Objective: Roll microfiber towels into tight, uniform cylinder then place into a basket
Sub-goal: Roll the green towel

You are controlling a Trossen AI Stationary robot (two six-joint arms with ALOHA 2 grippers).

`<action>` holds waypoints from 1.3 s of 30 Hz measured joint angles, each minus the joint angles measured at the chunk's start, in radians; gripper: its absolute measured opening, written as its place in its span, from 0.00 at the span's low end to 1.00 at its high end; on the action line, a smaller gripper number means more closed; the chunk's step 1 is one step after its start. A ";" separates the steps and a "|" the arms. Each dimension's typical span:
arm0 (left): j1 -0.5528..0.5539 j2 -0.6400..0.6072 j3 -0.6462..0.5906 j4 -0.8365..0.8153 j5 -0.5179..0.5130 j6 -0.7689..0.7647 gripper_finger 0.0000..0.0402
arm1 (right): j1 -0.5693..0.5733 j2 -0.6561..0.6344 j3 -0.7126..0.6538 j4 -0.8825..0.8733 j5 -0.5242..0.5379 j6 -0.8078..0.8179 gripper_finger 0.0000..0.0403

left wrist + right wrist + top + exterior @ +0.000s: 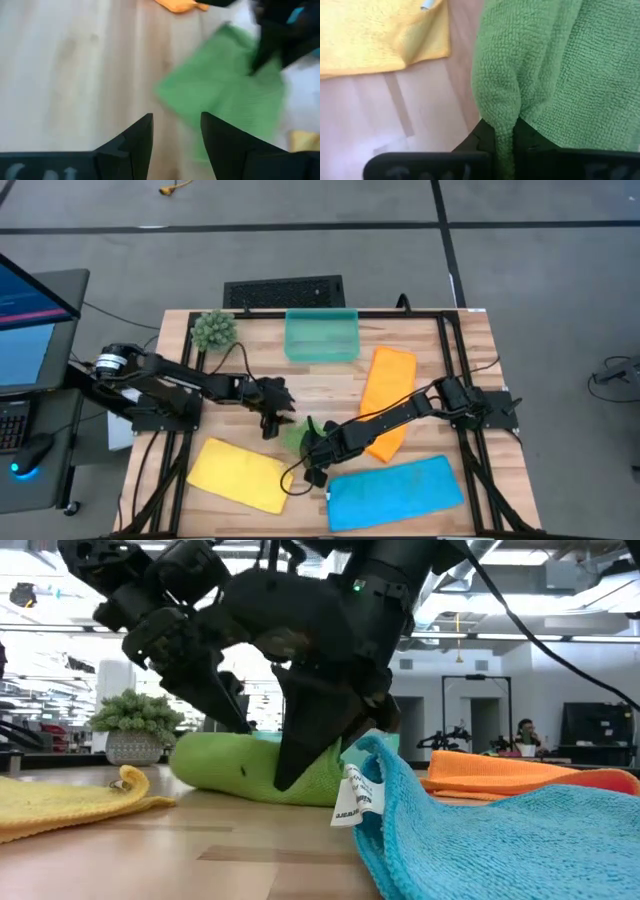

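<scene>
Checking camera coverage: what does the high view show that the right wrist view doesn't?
High view only: basket, orange towel, blue towel, plant ball, left hand open beside the green towel.
Right wrist view only: right hand shut on a green towel fold.
Both: green towel, yellow towel.

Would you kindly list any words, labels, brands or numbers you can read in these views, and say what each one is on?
White care tag on the blue towel: it carries dark print, but too small and blurred to read.
Small tag at the edge of the yellow towel: no legible text.
Monitor beside the table: screen content cannot be read.
No other words, brands or numbers are readable in any view.
</scene>
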 joint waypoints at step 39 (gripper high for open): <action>-0.297 -0.002 -0.001 -0.060 0.016 0.425 0.34 | 0.004 0.008 -0.010 0.229 -0.034 0.260 0.09</action>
